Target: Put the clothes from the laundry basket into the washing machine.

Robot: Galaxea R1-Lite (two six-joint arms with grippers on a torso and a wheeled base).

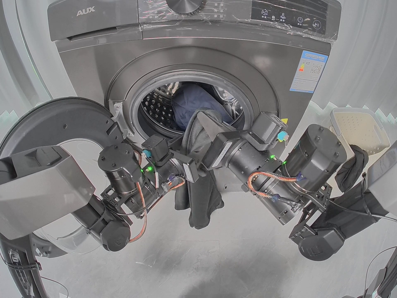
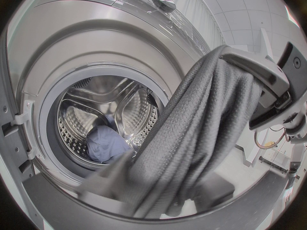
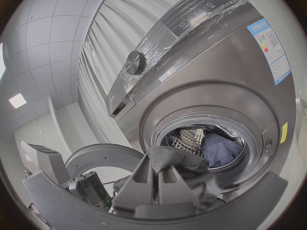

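The grey metal washer [image 1: 99,58] stands with its round door [image 1: 62,121] swung open leftward; the head view adds the pale perforated basket [image 1: 359,125] at right, 1 dark cloth [image 1: 351,168] over its rim. The left wrist view gives the shiny holed drum [image 2: 105,103], the coarse grey knit [image 2: 192,128] hanging before the opening, and 1 crumpled blue garment [image 2: 104,144] inside. The right hand [image 3: 158,176] is clenched on the knit's top; the left hand [image 1: 190,170] is beside it lower down, and I cannot tell its grasp.

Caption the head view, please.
Right gripper holds a dark grey garment at the open washing machine; blue clothing lies inside.
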